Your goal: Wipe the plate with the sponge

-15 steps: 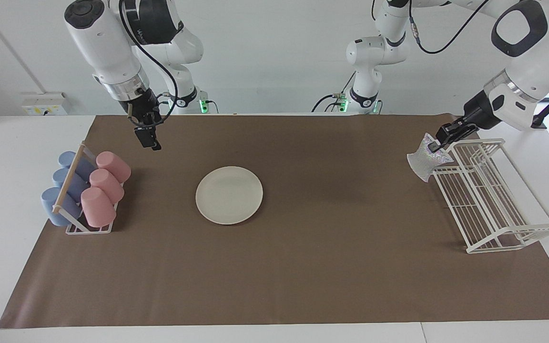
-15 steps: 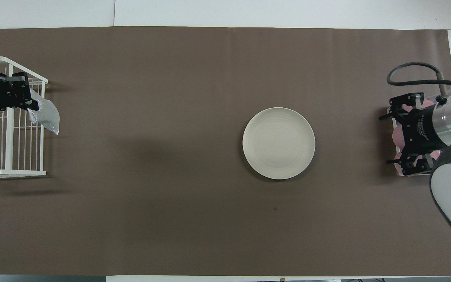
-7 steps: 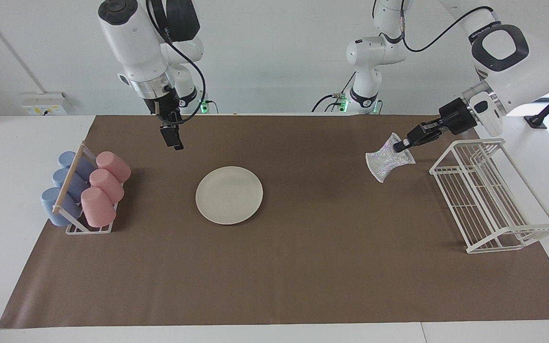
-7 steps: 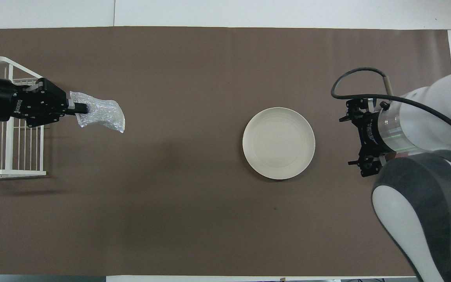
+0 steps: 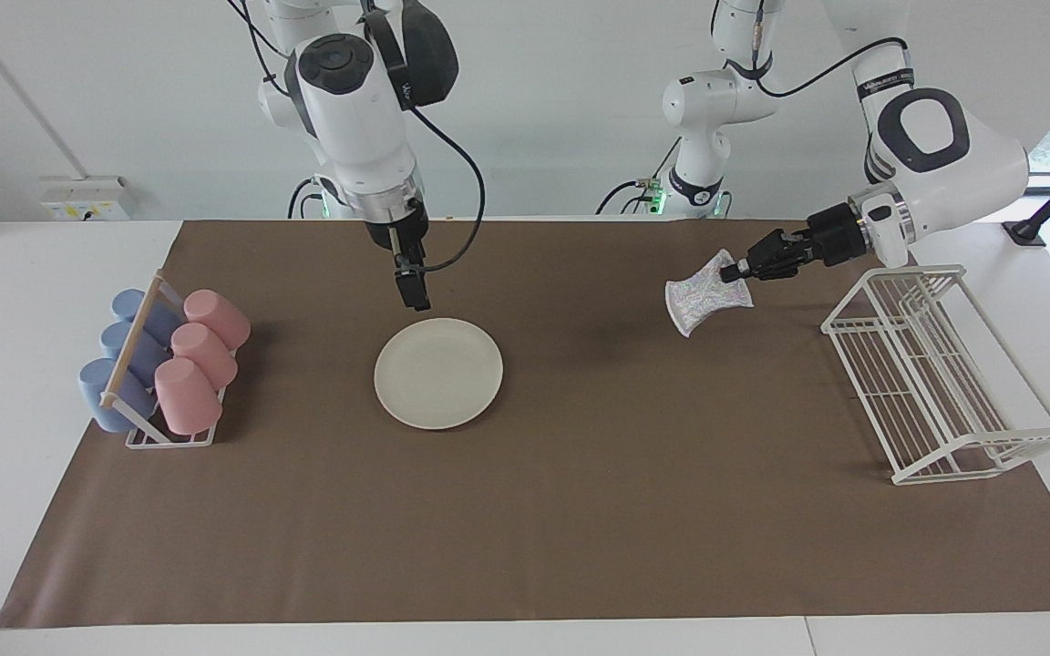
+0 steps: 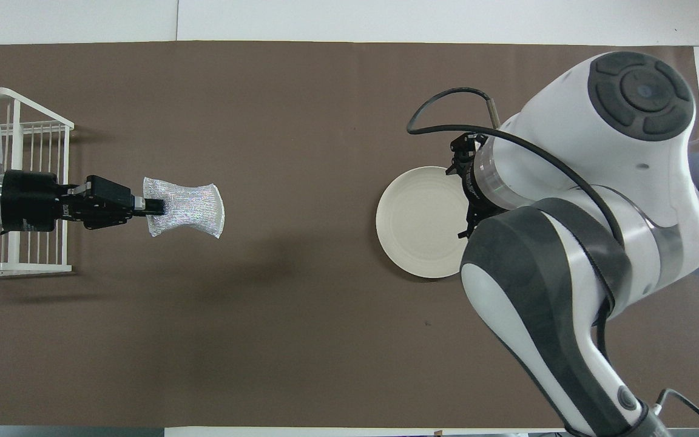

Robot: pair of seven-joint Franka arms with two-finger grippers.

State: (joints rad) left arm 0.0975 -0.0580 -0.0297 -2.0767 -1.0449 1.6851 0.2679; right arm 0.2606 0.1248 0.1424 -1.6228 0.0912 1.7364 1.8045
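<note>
The cream-white plate (image 5: 438, 373) lies flat on the brown mat; in the overhead view the right arm covers part of the plate (image 6: 416, 221). My left gripper (image 5: 737, 269) is shut on one end of the silvery mesh sponge (image 5: 705, 296), which hangs in the air over bare mat between the wire rack and the plate. In the overhead view, the left gripper (image 6: 143, 205) points toward the plate with the sponge (image 6: 185, 207) sticking out in front. My right gripper (image 5: 416, 296) hangs open and pointing down, high above the plate, with nothing in it.
A rack of pink and blue cups (image 5: 165, 364) stands at the right arm's end of the mat. A white wire dish rack (image 5: 935, 374) stands at the left arm's end. The brown mat (image 5: 580, 510) covers most of the table.
The left gripper has carried the sponge away from the wire rack toward the plate. The right arm has swung from above the cup rack to over the plate's rim.
</note>
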